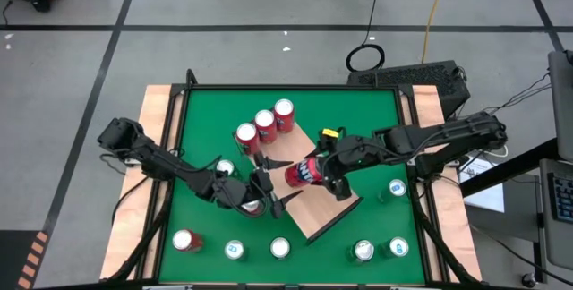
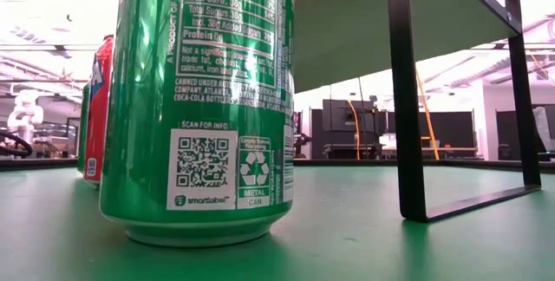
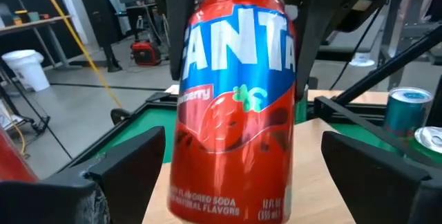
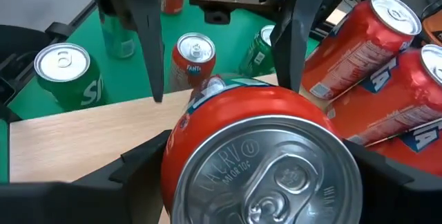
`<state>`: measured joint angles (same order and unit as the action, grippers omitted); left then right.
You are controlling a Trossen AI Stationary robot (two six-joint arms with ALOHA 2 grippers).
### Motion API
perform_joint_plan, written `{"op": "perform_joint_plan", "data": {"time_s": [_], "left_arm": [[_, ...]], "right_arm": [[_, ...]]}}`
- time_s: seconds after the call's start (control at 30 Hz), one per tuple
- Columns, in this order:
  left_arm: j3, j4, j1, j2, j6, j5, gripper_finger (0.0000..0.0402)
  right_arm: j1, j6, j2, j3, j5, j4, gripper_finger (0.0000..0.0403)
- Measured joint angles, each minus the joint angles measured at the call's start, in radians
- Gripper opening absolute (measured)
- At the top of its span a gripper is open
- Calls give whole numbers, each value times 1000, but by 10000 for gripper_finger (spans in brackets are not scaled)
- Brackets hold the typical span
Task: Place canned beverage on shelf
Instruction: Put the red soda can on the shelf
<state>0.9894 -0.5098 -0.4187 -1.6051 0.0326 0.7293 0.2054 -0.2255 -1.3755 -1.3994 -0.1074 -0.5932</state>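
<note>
A red Fanta can (image 1: 302, 173) hangs tilted over the middle of the light wooden shelf (image 1: 336, 205). My right gripper (image 1: 315, 172) is shut on it, and the can's silver top (image 4: 266, 172) faces the right wrist. My left gripper (image 1: 276, 180) is level and open on the can's other side. Its two fingers (image 3: 128, 169) stand apart from the can's walls (image 3: 235, 113), one on each side. I cannot tell whether the can's bottom (image 3: 228, 213) touches the board. My right gripper pinches the can's side walls (image 4: 174, 156) between its two fingers (image 4: 138, 163), near the top end. The fingers slant down from the table's right side and run along the can. The can is tilted, its bottom pointing away from the wrist over the shelf.
Three red cans (image 1: 265, 122) stand in a row by the shelf's far-left edge. Several green and red cans (image 1: 280, 248) line the table's near edge, and one more (image 1: 397, 187) stands right of the shelf. A green can (image 2: 199, 107) fills the low view beside the shelf's black leg (image 2: 408, 99).
</note>
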Motion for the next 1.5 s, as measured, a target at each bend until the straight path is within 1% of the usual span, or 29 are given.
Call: {"op": "perform_joint_plan", "data": {"time_s": [0.2, 0.4, 0.5, 0.73, 0.87, 1.0, 1.17, 1.27, 1.4, 1.5], "left_arm": [[0, 4, 1, -13, 0, 14, 384], [0, 4, -7, -13, 2, 104, 378], [0, 5, -8, -13, 2, 110, 360], [0, 14, -9, -13, 2, 99, 301], [0, 15, -8, -13, 0, 93, 291], [0, 12, -15, -13, -1, 90, 289], [-2, -29, -43, -14, 21, 97, 288], [-2, -67, -71, -14, 50, 132, 288], [-2, -136, -130, -14, 128, 238, 287], [-2, -207, -173, -14, 210, 296, 287]], "right_arm": [[0, 3, -6, 0, 0, 56, 306], [0, 15, -6, 0, -2, 73, 306], [0, 15, -6, 0, -2, 72, 306], [-1, 18, -6, 0, -1, 72, 306], [-1, 18, -6, 0, -1, 73, 307], [-1, 26, -6, 0, 4, 73, 319], [0, 29, -5, 0, 14, 76, 352], [1, 34, -5, 0, 31, 99, 365], [0, 41, -8, 24, 103, 199, 370], [0, 46, -8, 42, 110, 262, 370]]}}
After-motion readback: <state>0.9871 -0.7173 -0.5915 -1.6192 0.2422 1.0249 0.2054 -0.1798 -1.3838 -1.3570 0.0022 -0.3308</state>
